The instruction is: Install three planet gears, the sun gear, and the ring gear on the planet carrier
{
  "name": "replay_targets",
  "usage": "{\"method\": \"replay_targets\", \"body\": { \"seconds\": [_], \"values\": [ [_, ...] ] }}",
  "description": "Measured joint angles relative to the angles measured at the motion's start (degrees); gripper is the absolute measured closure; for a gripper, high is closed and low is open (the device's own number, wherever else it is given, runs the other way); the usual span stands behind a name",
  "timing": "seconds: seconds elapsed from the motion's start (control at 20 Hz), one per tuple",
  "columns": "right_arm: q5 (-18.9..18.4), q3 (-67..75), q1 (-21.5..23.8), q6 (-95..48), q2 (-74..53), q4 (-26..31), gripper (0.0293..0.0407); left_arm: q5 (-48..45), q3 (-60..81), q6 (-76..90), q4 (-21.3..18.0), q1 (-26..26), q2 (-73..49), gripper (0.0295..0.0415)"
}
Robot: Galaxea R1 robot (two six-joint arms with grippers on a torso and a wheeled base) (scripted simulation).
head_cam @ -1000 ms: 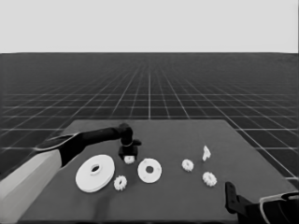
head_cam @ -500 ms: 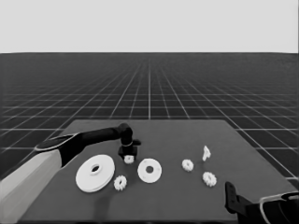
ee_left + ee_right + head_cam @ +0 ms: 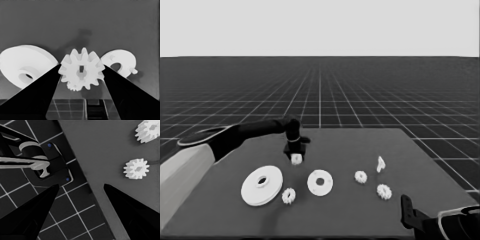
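None of the gears sits on the smaller round part [image 3: 320, 182] yet, so I judge the whole assembly to be ahead of me. Nearest, my right tool [image 3: 407, 211] is parked at the near right corner of the table [image 3: 350, 150], its fingers apart and holding nothing. Just beyond it lies a first gear [image 3: 384, 191], with a second gear [image 3: 360, 176] at its 10 o'clock and the thin white piece [image 3: 380, 164] at its 12 o'clock. Across the middle of the table the smaller round part lies flat, nothing on it. A third gear [image 3: 289, 195] lies at its 8 o'clock. The larger round part [image 3: 262, 185] lies at its 9 o'clock, apart from it and just beside that third gear. Farther off, at 11 o'clock from the smaller round part, my left tool [image 3: 295, 149] points down and is clamped on the fourth gear [image 3: 81, 71]. The left wrist view shows a finger pressed against its teeth on each side. The gear is clear of the table. By my reckoning this is the first pick. Left to do: carry this gear to the smaller round part, then the other three gears, then the larger round part on top.
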Motion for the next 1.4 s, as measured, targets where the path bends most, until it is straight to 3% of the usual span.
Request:
{"method": "replay_targets", "body": {
  "seconds": [0.1,0.3,0.6,0.75,1.1,1.2,1.25,1.4],
  "values": [
    [0.0,0.0,0.0,0.0,0.0,0.0,0.0315,0.04,0.0,0.0,-0.1,-0.08,0.0,0.0398],
    [0.0,0.0,0.0,0.0,0.0,0.0,0.0315,0.92,-4.27,-6.8,0.56,0.16,11.27,0.0398],
    [0.0,0.0,0.0,0.0,0.0,0.0,0.0315,0.98,-5.71,-7.16,0.6,0.17,12.91,0.0398],
    [0.0,0.0,0.0,0.0,0.0,0.0,0.0315,-2.13,-10.68,-4.42,6.47,6.85,14.53,0.0398],
    [0.0,0.0,0.0,0.0,0.0,0.0,0.0315,-3.16,-12.63,-3.4,7.75,8.34,15.19,0.0398],
    [0.0,0.0,0.0,0.0,0.0,0.0,0.0315,-3.19,-12.66,-3.39,7.77,8.36,15.2,0.0339],
    [0.0,0.0,0.0,0.0,0.0,0.0,0.0315,-3.19,-12.67,-3.39,7.77,8.36,15.2,0.033],
    [0.0,0.0,0.0,0.0,0.0,0.0,0.0315,-3.2,-12.68,-3.39,7.78,8.37,15.2,0.0326]
  ]
}}
